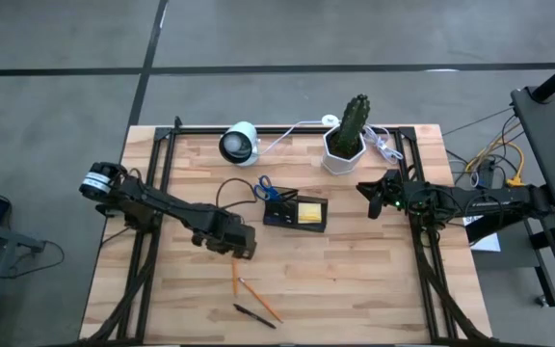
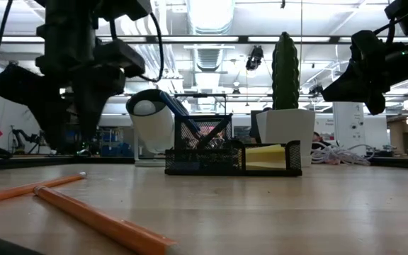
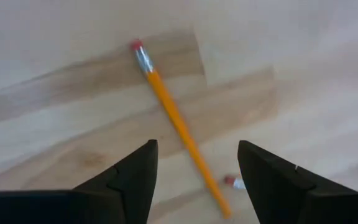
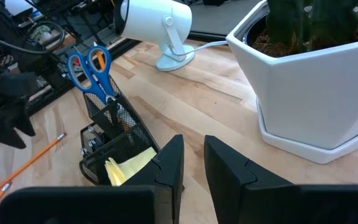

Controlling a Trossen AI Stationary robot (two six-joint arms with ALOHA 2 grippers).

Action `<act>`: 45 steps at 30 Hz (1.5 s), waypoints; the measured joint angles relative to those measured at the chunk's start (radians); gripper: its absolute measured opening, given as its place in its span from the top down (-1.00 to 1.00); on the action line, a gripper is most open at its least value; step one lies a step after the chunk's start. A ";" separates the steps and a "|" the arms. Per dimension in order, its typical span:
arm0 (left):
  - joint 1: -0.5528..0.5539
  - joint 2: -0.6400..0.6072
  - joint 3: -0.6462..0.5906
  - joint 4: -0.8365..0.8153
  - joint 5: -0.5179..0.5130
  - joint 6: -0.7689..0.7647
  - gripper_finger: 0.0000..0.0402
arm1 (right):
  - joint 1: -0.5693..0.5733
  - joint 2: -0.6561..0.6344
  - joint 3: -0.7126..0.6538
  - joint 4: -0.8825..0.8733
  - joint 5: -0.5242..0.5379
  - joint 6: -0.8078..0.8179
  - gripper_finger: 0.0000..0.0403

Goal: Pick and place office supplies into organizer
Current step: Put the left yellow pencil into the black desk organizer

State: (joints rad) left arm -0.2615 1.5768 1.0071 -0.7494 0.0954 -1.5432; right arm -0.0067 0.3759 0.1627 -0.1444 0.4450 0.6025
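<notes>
The small black wire-mesh organizer (image 1: 295, 213) sits mid-bench, already carrying the blue-handled scissors (image 4: 92, 68) upright in its tall compartment and the yellow sticky-note pad (image 4: 129, 163) in its low tray. Near the organizer, toward the bench's front edge, lie two thin orange pencils (image 1: 255, 294) and a black pen (image 1: 254, 316), not yet stowed. Just beside the organizer, the left gripper (image 3: 194, 177) hangs over one eraser-tipped orange pencil (image 3: 176, 124), fingers parted on either side of it and holding nothing, likely lined up for a grasp. On the organizer's other side, the right gripper (image 4: 191, 165) waits, fingers nearly together and empty, beside the white hexagonal cactus pot (image 1: 343, 152).
</notes>
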 joint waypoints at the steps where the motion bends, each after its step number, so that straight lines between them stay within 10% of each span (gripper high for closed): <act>1: 0.000 0.000 0.000 0.001 -0.022 -0.030 -0.02 | 0.000 0.000 0.000 0.000 0.000 0.000 0.73; 23: 0.000 0.143 -0.006 0.022 -0.022 -0.284 0.00 | 0.000 0.001 0.000 0.000 -0.003 0.034 0.73; 39: 0.001 0.140 -0.052 0.079 0.009 -0.224 0.90 | 0.000 0.001 0.000 0.000 -0.003 0.028 0.73; 45: 0.001 0.140 -0.059 0.072 0.027 -0.177 0.95 | 0.000 0.000 0.000 -0.002 -0.003 0.026 0.73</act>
State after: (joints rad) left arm -0.2607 1.7168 0.9482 -0.6769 0.1219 -1.7197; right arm -0.0067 0.3762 0.1627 -0.1460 0.4423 0.6289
